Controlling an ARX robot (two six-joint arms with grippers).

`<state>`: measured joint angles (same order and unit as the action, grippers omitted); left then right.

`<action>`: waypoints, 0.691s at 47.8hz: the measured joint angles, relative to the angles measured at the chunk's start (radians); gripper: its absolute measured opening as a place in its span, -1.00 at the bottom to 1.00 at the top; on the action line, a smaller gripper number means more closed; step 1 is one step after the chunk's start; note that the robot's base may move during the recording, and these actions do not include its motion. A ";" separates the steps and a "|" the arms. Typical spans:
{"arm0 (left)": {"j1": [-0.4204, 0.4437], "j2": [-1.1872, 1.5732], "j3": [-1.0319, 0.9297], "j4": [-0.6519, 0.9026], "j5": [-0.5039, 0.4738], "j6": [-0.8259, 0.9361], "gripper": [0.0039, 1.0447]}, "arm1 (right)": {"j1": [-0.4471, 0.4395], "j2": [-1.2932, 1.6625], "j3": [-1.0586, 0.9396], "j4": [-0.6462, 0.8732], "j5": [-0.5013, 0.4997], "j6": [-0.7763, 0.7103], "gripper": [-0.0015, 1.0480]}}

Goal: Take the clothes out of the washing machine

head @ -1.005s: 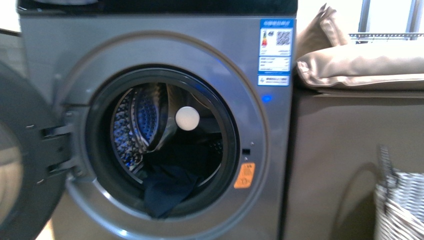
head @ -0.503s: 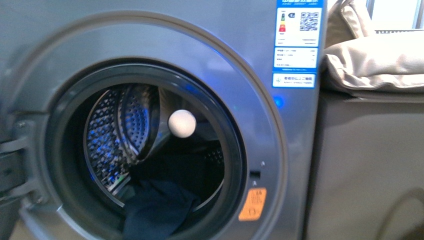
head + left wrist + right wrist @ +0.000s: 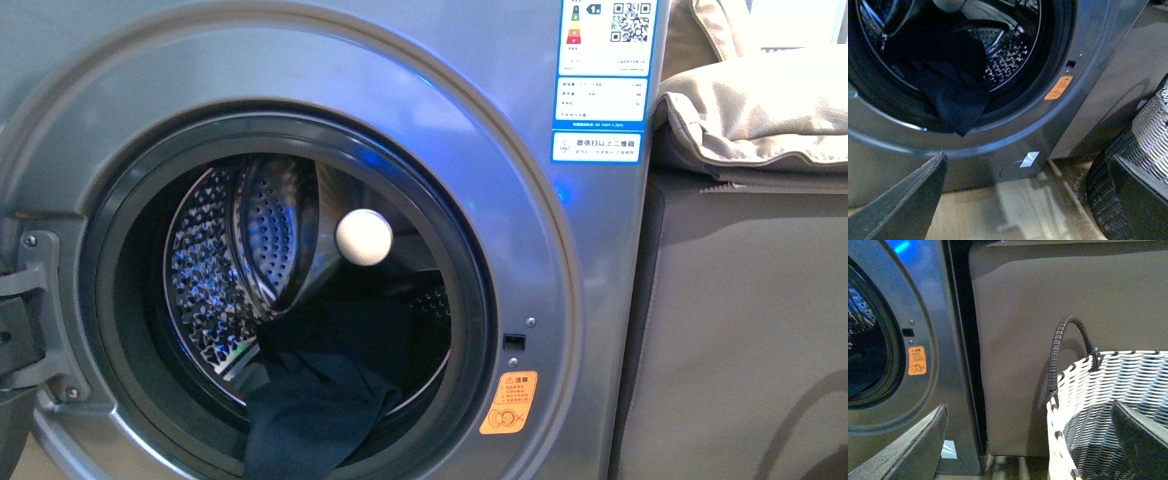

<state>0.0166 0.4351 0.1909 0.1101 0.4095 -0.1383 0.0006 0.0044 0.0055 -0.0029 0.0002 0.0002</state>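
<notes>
Looking from the front straight into the washing machine (image 3: 600,300), grey and metallic, with the round opening bare and the hinge (image 3: 30,300) at the left edge. Inside, perforated steel drum (image 3: 215,270) lit blue, with a white ball (image 3: 364,238) showing in front of it. Low in the opening, the clothes (image 3: 310,410): dark navy fabric heaped in the drum bottom, one fold spilling forward over the lower rim. Right of the opening, blue label (image 3: 600,80) high and orange sticker (image 3: 509,402) low. Further right, beige cushions (image 3: 760,110) lying on a brown cabinet (image 3: 740,330). No arm visible from this camera.

Seen from the left wrist, the left gripper (image 3: 1028,165) spread wide, its dark fingers (image 3: 908,205) far apart and pinching nothing, hovering apart from the clothes (image 3: 948,85) draped over the door seal. Beside the machine, a two-tone woven basket (image 3: 1148,150) on a wooden floor (image 3: 1013,210).

Seen from the right wrist, the right gripper (image 3: 1029,407) likewise spread and empty, fingers (image 3: 903,450) well apart. One at the machine front (image 3: 948,315), the other over the white weave of the basket (image 3: 1108,390) with its dark handle (image 3: 1063,340).
</notes>
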 joint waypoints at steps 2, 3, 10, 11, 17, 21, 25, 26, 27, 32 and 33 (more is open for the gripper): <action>-0.023 0.067 0.023 0.060 -0.018 0.000 0.88 | 0.000 0.000 0.000 0.000 0.000 0.000 0.85; -0.041 0.118 0.039 0.103 -0.033 0.001 0.88 | 0.000 0.000 0.000 0.000 0.000 0.000 0.85; -0.111 0.390 0.125 0.293 -0.087 0.007 0.88 | 0.000 0.000 0.000 0.000 0.000 0.000 0.85; -0.117 0.422 0.137 0.311 -0.090 0.007 0.88 | 0.000 0.000 0.000 0.000 0.000 0.000 0.85; -0.153 0.609 0.212 0.388 -0.109 0.022 0.88 | 0.000 0.000 0.000 0.000 0.000 0.000 0.85; -0.167 0.730 0.258 0.426 -0.132 0.033 0.88 | 0.000 0.000 0.000 0.000 0.000 0.000 0.85; -0.176 0.825 0.302 0.462 -0.147 0.044 0.88 | 0.000 0.000 0.000 0.000 0.001 0.000 0.85; -0.179 0.866 0.326 0.477 -0.154 0.051 0.88 | 0.000 0.000 0.000 0.000 0.000 0.000 0.85; -0.181 0.892 0.343 0.487 -0.158 0.054 0.88 | 0.000 0.000 0.000 0.000 0.000 0.000 0.85; -0.188 1.015 0.420 0.505 -0.174 0.071 0.88 | 0.000 0.000 0.000 0.000 0.000 0.000 0.85; -0.188 1.043 0.437 0.509 -0.179 0.076 0.88 | 0.000 0.000 0.000 0.000 0.000 0.000 0.85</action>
<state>-0.1719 1.4776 0.6277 0.6186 0.2306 -0.0620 0.0006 0.0044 0.0055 -0.0029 0.0006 0.0002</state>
